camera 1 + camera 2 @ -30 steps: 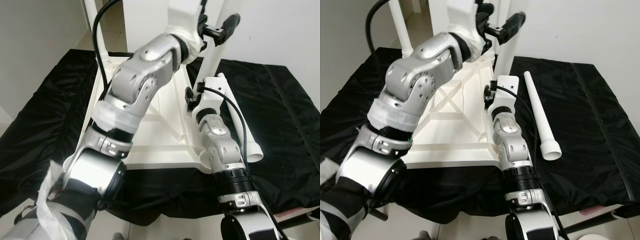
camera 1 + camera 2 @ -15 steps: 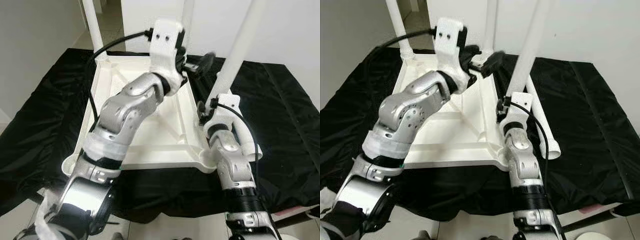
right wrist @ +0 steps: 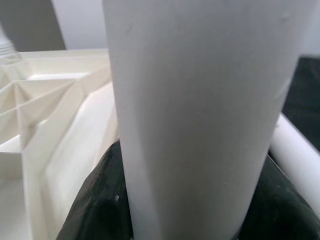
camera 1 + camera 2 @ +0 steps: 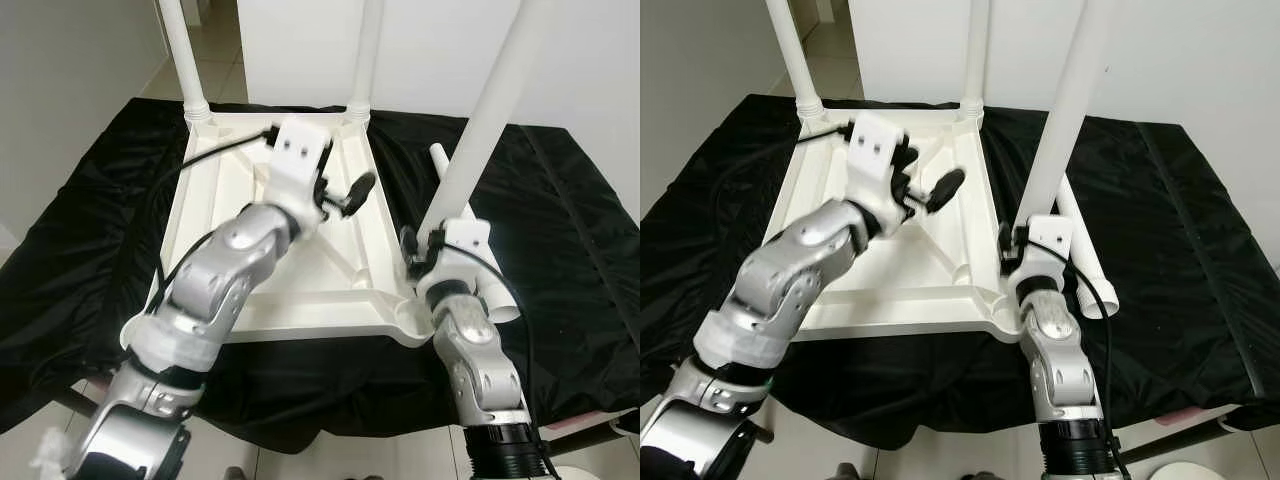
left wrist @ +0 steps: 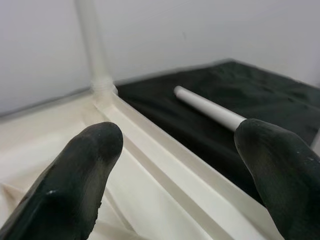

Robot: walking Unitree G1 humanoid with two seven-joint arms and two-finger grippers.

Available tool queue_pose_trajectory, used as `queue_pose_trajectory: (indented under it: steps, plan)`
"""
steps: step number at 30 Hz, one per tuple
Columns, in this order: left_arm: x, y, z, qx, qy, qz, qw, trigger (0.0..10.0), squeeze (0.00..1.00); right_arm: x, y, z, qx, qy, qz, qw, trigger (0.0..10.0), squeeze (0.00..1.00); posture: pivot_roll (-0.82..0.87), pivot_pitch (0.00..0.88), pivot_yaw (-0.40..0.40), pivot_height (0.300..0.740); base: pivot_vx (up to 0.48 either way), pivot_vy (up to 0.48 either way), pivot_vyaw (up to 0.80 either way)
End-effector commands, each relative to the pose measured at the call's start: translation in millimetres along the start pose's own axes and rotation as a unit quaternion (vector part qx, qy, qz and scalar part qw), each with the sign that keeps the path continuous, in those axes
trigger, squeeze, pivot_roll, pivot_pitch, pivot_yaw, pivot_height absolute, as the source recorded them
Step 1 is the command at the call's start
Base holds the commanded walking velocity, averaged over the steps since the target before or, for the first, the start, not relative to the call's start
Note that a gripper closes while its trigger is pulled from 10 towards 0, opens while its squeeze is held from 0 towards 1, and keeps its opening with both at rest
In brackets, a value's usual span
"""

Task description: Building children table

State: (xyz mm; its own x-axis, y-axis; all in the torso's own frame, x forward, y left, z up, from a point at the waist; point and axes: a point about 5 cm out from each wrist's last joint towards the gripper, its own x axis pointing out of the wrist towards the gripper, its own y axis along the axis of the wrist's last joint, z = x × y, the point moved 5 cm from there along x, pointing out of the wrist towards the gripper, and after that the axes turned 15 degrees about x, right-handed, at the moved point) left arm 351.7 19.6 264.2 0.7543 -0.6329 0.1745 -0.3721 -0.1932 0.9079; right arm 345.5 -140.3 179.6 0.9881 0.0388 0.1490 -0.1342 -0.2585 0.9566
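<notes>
The white children's table top lies upside down on the worktop, on a black cloth. Two legs stand upright in the far corner sockets: the far left leg and the far right leg. The right end effector is clamped on a third leg, held near its lower end; in the right wrist view the white tube sits between the black fingers. This leg leans slightly and its foot hangs just beside the near right corner of the table top; whether it has entered the socket cannot be told. A fourth leg lies loose on the cloth, just beside the right arm. The left end effector hovers over the ribbed underside with fingers apart, holding nothing; the left wrist view shows both fingertips spread. Judgement: step in hand is fitting the third leg. The next move calls for squaring the leg upright over the corner socket, then pressing or twisting it down; the free left end effector could steady the table top.
</notes>
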Motion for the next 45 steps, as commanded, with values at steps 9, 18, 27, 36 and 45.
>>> queue_pose_trajectory:
  steps: [9,18,27,36,45]
  plan:
    - [-22.9,-8,30.3,0.024,-0.104,0.03,0.994,10.0,0.0,-15.6,3,-11.3,-0.03,0.039,0.02,0.999,10.0,0.0,-0.03,0.083,0.006,0.74,0.0,0.0,0.0]
    - [-46.4,-32,51.5,0.039,-0.165,0.0,0.986,10.0,0.0,-32.4,-4,-6.1,-0.052,0.048,0.01,0.997,10.0,0.0,-0.03,0.087,0.001,0.74,0.0,0.0,0.0]
    - [-64.2,-45,54.9,0.048,-0.197,-0.016,0.979,10.0,0.0,-53.6,-24,-10.1,-0.071,0.084,-0.014,0.994,10.0,0.0,-0.03,0.088,0.01,0.74,0.0,0.0,0.0]
    - [-67.4,-46,52.1,0.058,-0.202,-0.018,0.978,10.0,0.0,-61.2,-38,-7.5,-0.086,0.105,-0.033,0.99,10.0,0.0,-0.03,0.091,0.011,0.74,0.0,0.0,0.0]
    - [-68.9,-44,47.9,0.062,-0.197,-0.018,0.978,10.0,0.0,-74.8,-59,4.9,-0.124,0.138,-0.068,0.98,10.0,0.0,-0.03,0.112,0.019,0.74,0.0,0.0,0.0]
